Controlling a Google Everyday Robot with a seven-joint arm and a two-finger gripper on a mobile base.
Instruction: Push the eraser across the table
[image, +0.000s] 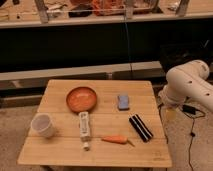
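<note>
Black eraser (140, 128) should be met squarely on its long side and kept clear of the carrot (116, 140). The hand (169, 110) is seen off the tabletop's (100, 152) right edge; its state cannot be told.

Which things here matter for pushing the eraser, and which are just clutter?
Job: eraser, table, arm right of the table; its gripper is out of sight.
Lying about: orange bowl, white cup, white bar, carrot, blue pad.
</note>
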